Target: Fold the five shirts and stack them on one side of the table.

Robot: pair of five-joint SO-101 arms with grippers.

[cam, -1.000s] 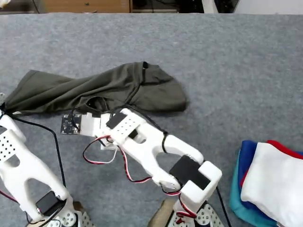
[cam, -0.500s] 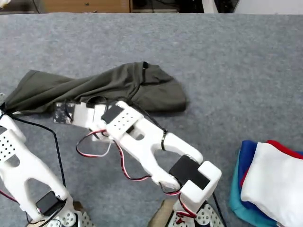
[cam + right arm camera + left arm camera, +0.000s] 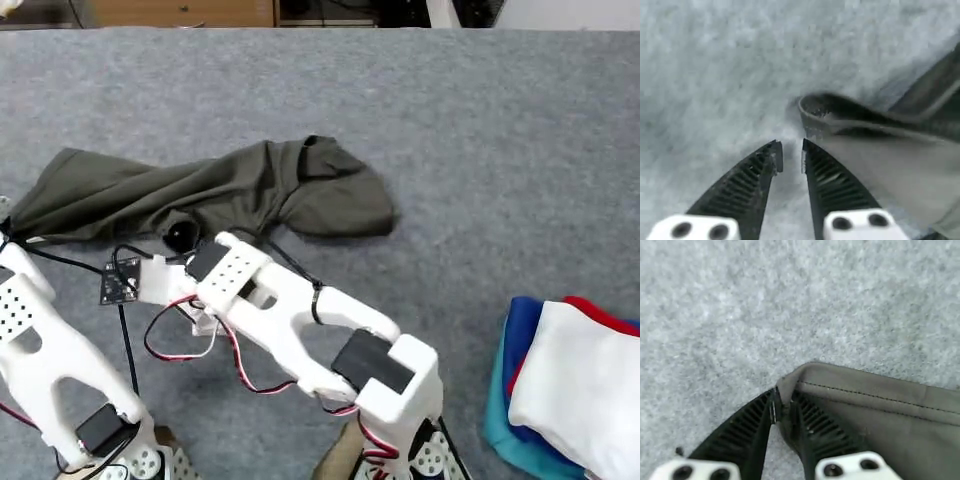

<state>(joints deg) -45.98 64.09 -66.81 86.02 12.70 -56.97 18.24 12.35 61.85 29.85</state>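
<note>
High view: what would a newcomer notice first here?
A dark olive shirt lies crumpled left of centre on the grey table, one corner pinched in the left gripper. The right gripper hovers empty and slightly open at the shirt's near edge. A stack of folded shirts, white on top, sits at the table's near right edge.

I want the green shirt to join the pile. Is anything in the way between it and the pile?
Nothing visible. Bare grey table lies between the dark green shirt and the stack of folded shirts. The right arm lies beside that path, not across it. The left gripper pinches the shirt's corner.
</note>
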